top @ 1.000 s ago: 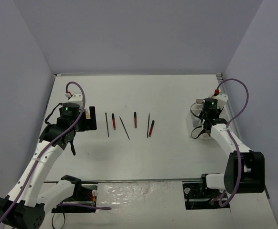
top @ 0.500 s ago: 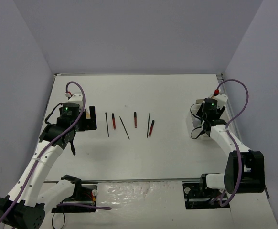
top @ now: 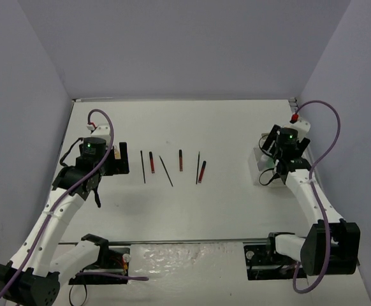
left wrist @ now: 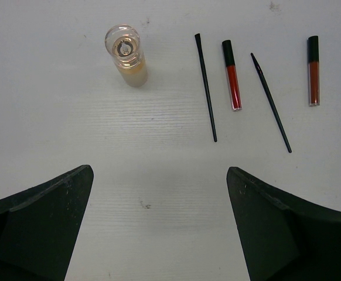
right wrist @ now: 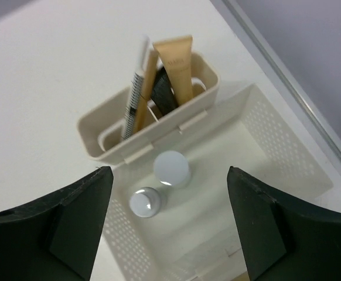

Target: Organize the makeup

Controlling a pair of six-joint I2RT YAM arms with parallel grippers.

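Note:
Several thin makeup sticks lie in a loose row mid-table: black stick (left wrist: 205,88), red tube (left wrist: 231,76), thin black stick (left wrist: 271,102), dark red tube (left wrist: 314,71); the row (top: 173,167) also shows from above. A beige bottle (left wrist: 125,54) stands upright left of them. My left gripper (left wrist: 160,175) (top: 116,164) hovers open short of these, holding nothing. My right gripper (right wrist: 169,171) (top: 276,164) is open above the white tray (right wrist: 287,152), where two capped bottles (right wrist: 171,168) (right wrist: 145,202) stand. Neither touches its fingers.
The tray's narrow back compartment (right wrist: 203,99) holds a white stick (right wrist: 136,88), a tan stick (right wrist: 147,82), a beige tube (right wrist: 176,64) and a dark item. The tray (top: 260,167) sits near the table's right edge. Purple walls enclose the table.
My right gripper has opened wide and lifted back from the tray, leaving a bottle standing inside. The left arm and the sticks have not moved.

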